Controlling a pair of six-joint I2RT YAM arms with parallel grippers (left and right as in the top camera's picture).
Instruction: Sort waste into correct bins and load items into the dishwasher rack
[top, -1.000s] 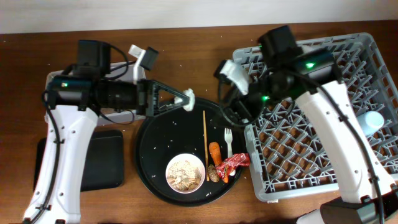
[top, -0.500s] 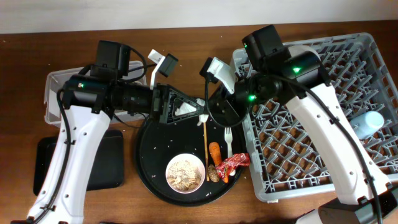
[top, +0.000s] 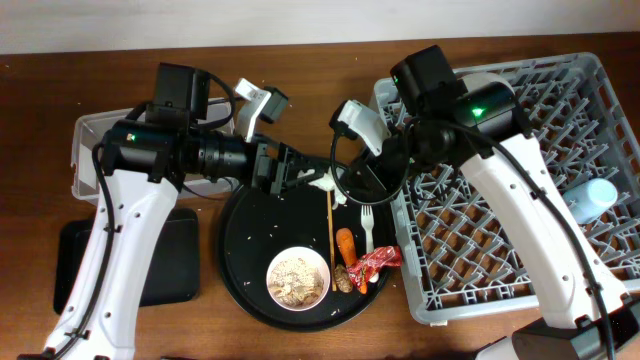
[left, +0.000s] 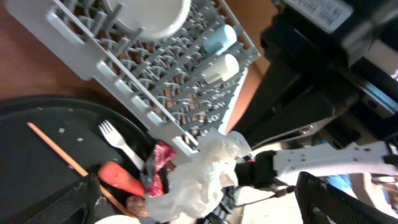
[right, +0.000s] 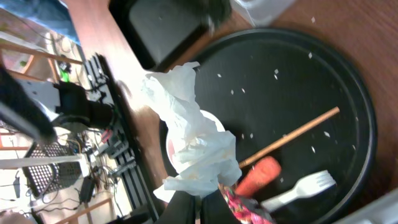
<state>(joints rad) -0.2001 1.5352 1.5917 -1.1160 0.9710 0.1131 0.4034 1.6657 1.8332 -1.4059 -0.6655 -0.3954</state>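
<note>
A white tissue wad (top: 322, 181) hangs over the back edge of the round black tray (top: 245, 240). My right gripper (top: 331, 186) is shut on its lower end, as the right wrist view shows (right: 205, 208). The tissue (left: 205, 177) floats between the wide-open fingers of my left gripper (top: 298, 172) without touching them. On the tray lie a chopstick (top: 329, 225), a white fork (top: 367, 228), a carrot piece (top: 346, 243), a red wrapper (top: 376, 260), a brown lump (top: 342, 281) and a bowl (top: 297, 277) of rice scraps. The dishwasher rack (top: 520, 210) holds a light blue cup (top: 598, 195).
A clear tub (top: 88, 150) sits at the back left, partly under my left arm. The flat black tray (top: 165, 255) lies in front of it. In the left wrist view a plate (left: 155, 15) and a cream cup (left: 221, 67) stand in the rack.
The left gripper brought the tissue rightward over the tray's back edge. The right gripper swung left to meet it and shut on the tissue.
</note>
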